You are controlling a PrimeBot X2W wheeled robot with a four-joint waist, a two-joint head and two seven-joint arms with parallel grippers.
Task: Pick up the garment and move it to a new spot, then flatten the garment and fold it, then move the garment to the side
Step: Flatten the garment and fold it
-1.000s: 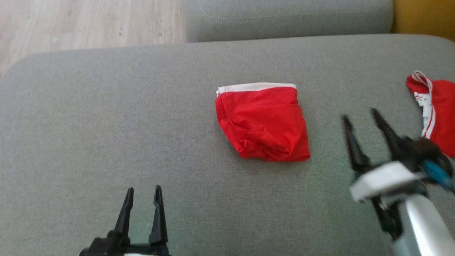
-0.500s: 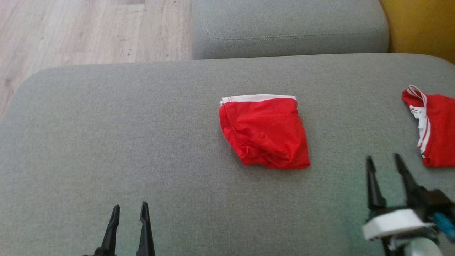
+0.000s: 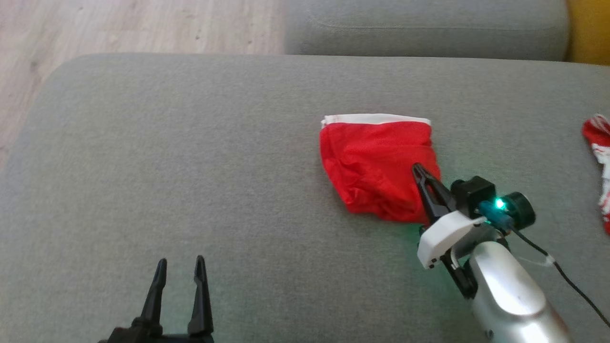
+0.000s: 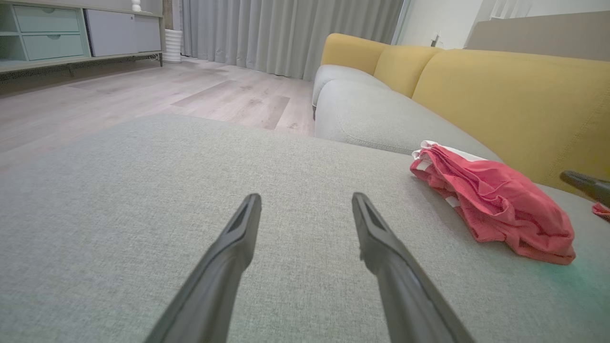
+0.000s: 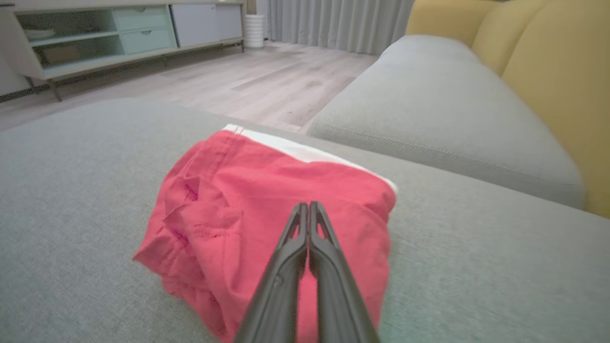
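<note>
Lying near the middle of a grey sofa seat (image 3: pixel 190 166): red garment (image 3: pixel 379 166), folded into a rough, rumpled square. White waistband (image 3: pixel 376 118) runs left to right along the far edge, facing away from the robot. The crumpled end points toward the robot, skewed to its right. It is nearly as wide as deep, with a slight long axis from far left to near right.

Right jaws: pressed together, tips over the garment's near right part; whether cloth is caught between them cannot be told.

Left jaws: apart, above bare seat at near left, well apart from the garment.

Second red-and-white cloth (image 3: pixel 601 157): far right of seat.

Wooden floor (image 3: pixel 119 24): beyond.
</note>
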